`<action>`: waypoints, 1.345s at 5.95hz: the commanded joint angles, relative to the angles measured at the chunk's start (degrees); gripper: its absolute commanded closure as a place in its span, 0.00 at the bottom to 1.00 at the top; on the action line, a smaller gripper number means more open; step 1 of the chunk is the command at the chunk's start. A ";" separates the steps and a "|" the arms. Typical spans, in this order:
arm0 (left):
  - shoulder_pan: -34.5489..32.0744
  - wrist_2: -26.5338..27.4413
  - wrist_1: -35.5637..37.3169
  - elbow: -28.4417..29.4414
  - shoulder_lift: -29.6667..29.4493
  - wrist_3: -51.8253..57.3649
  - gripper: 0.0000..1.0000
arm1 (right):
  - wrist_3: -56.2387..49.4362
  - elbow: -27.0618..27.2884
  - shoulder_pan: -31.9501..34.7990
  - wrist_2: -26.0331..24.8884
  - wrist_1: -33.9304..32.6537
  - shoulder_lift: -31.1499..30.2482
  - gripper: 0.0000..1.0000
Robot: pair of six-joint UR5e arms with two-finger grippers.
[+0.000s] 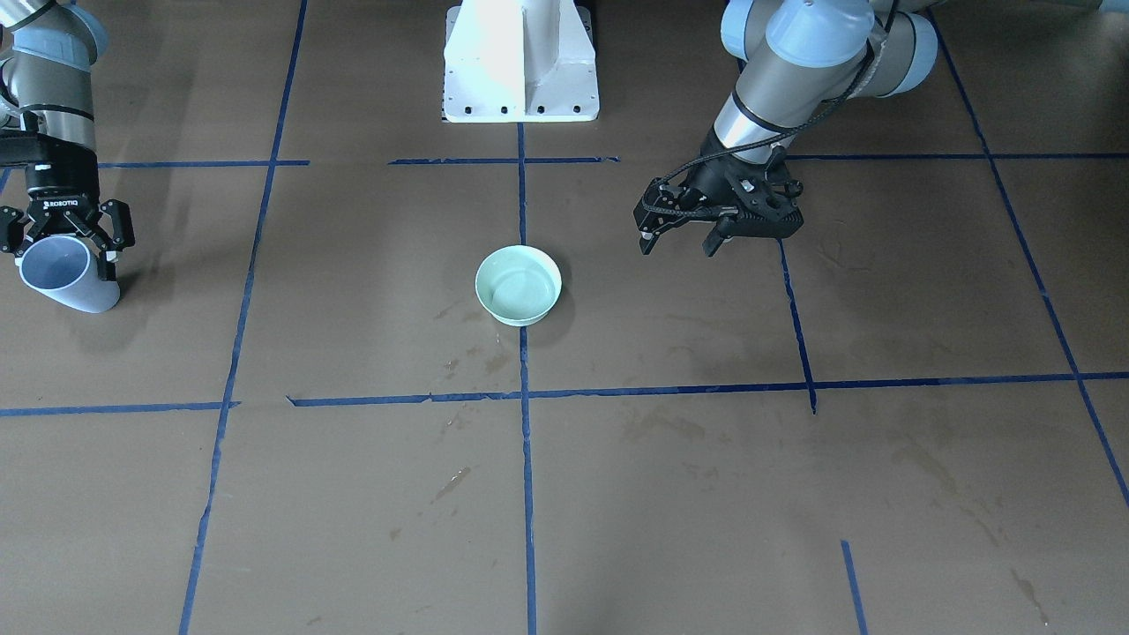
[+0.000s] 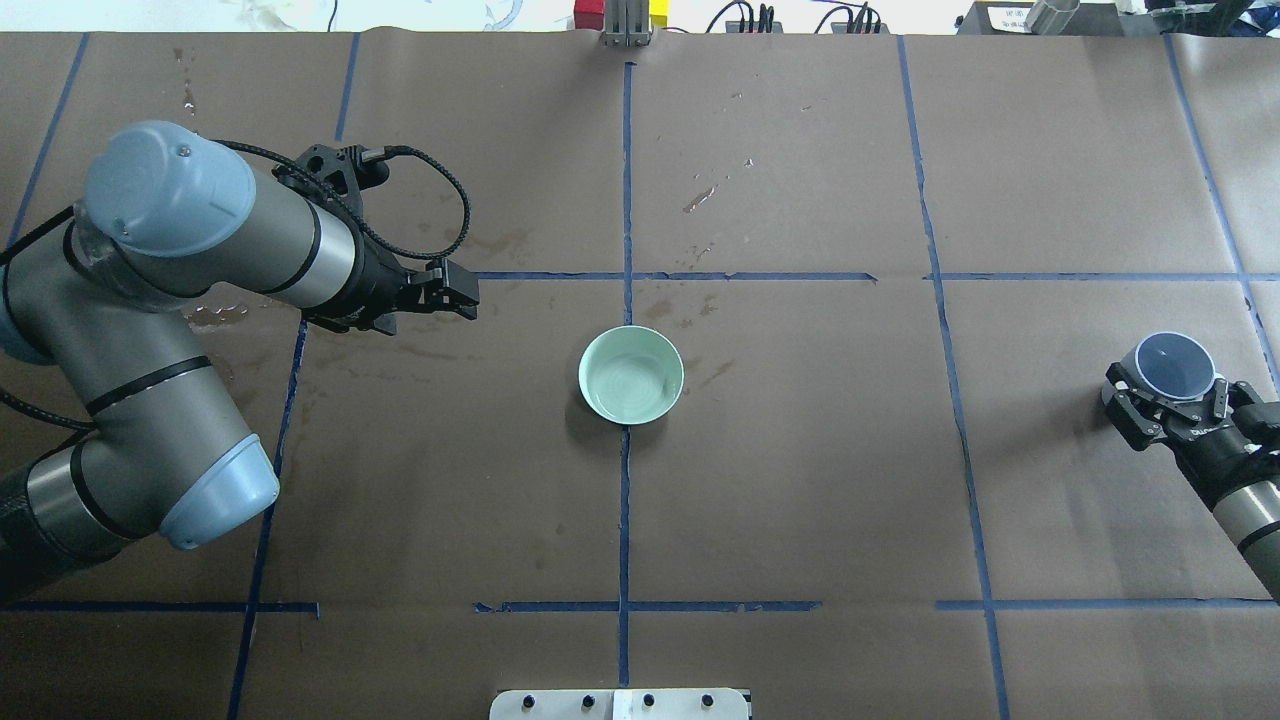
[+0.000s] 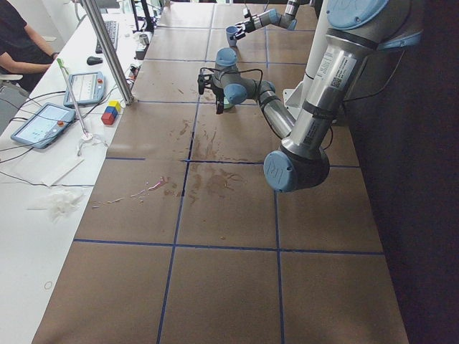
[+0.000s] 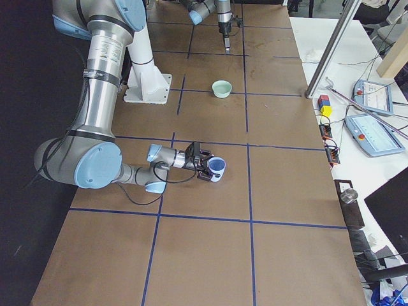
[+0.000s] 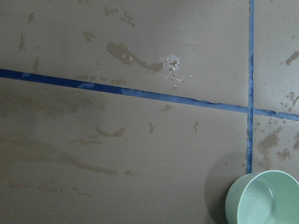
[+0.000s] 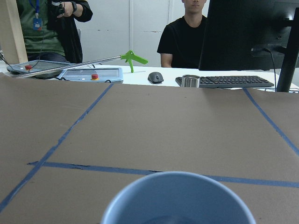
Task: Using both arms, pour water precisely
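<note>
Right gripper [image 1: 62, 253] surrounds the cup [image 1: 69, 280] low, still open; left gripper [image 1: 678, 246] hangs tilted, apparently spread.

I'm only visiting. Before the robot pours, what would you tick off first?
1. Is the cup held by the right gripper? Not yet: a finger is on each side, but the gripper is still open.
2. Is there water in the cup? Cannot tell.
3. Is the bowl upright with nothing over it? Ok.
4. Is the cup above the bowl? Not ok, it is far off to one side.
5. Is the left gripper free? Ok: open, empty and apart from the bowl.
6. Is the table dry? Not ok, there are wet patches.
</note>
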 commanded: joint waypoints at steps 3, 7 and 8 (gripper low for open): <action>0.00 -0.06 0.09 -0.21 0.03 -0.07 0.06 | -0.72 0.66 1.30 0.09 -0.09 -0.03 0.93; -0.09 -0.06 0.00 -0.38 0.21 0.02 0.06 | -9.60 16.95 2.01 -0.09 -17.58 3.48 1.00; -0.09 -0.06 0.00 -0.47 0.21 0.02 0.06 | -9.60 23.46 2.01 -0.35 -29.32 6.88 1.00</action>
